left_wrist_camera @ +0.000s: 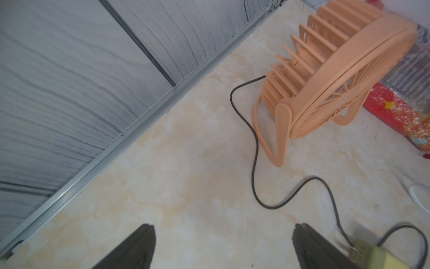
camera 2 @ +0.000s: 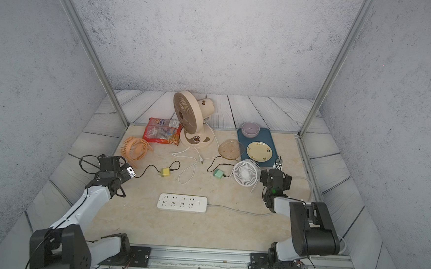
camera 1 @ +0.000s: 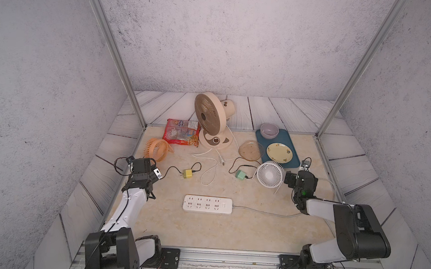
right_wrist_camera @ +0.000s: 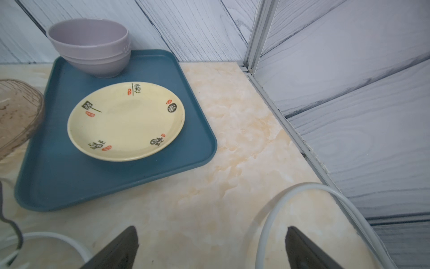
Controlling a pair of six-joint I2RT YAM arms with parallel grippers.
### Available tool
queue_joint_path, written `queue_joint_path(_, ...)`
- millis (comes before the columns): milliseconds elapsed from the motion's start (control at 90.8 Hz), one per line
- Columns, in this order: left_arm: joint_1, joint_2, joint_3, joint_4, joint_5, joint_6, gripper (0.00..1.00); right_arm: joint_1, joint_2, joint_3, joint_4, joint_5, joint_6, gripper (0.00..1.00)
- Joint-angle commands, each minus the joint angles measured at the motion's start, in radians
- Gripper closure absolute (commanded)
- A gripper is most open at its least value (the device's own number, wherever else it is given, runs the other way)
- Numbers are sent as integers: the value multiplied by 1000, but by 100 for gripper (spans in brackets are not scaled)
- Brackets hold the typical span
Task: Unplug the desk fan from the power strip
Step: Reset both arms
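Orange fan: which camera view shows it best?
The left wrist view: the orange fan sits close and large, its grille ribs, stand and black cord clear. Both top views show it whole but small and distant. The right wrist view does not show it.

From here I get both top views staring down from high up at the whole table (camera 1: 203,229), plus wrist cams hugging it up close: left facing the orange fan (left_wrist_camera: 337,76), right the blue tray (right_wrist_camera: 69,181).
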Motion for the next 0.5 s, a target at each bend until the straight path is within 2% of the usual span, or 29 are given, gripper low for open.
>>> queue_joint_path(0, 8, 40, -43, 221, 29, 87, 1, -32, 68, -96, 333, -76, -2, 1)
queue_joint_path(121, 6, 90, -101, 446, 79, 160, 0, -45, 57, -93, 312, -118, 3, 1)
queue_joint_path(253, 5, 183, -107, 614, 110, 213, 1, -53, 61, -94, 315, -121, 10, 1)
queue_joint_path(319, -1, 227, -117, 708, 176, 240, 2, -61, 62, -85, 298, -129, 18, 1)
queue_joint_path(385, -48, 229, -132, 740, 160, 299, 2, -63, 60, -84, 293, -136, 20, 1)
queue_joint_path(440, -102, 243, -196, 886, 135, 356, 2, -65, 60, -82, 291, -138, 20, 1)
queue_joint_path(484, -141, 321, -254, 1081, 112, 398, 2, -65, 60, -79, 283, -139, 20, 1)
